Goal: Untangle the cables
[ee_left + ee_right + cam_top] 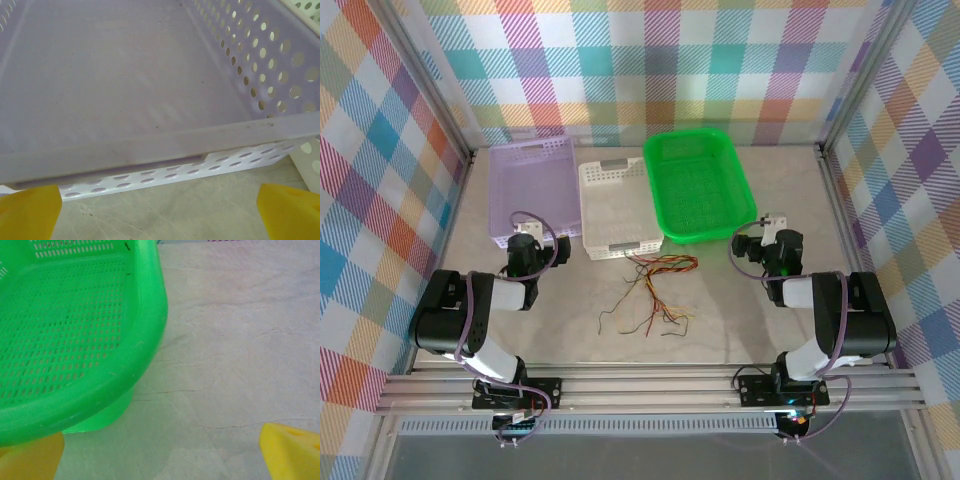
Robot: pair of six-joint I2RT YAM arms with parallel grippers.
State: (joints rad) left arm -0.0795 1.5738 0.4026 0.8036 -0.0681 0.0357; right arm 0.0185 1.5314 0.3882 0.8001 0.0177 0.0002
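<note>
Before the white basket (613, 210): cables (653, 290), tangled. Left gripper (160, 210), right gripper (160, 452): jaws spread wide, holding nothing. Best: pinch one loose outer end, draw gently outward.

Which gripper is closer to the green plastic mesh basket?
Right. The right gripper sits open by the near right corner of the green plastic mesh basket. The left gripper faces the near wall of the lilac perforated basket, the white slotted basket lying between that and the green one.
</note>
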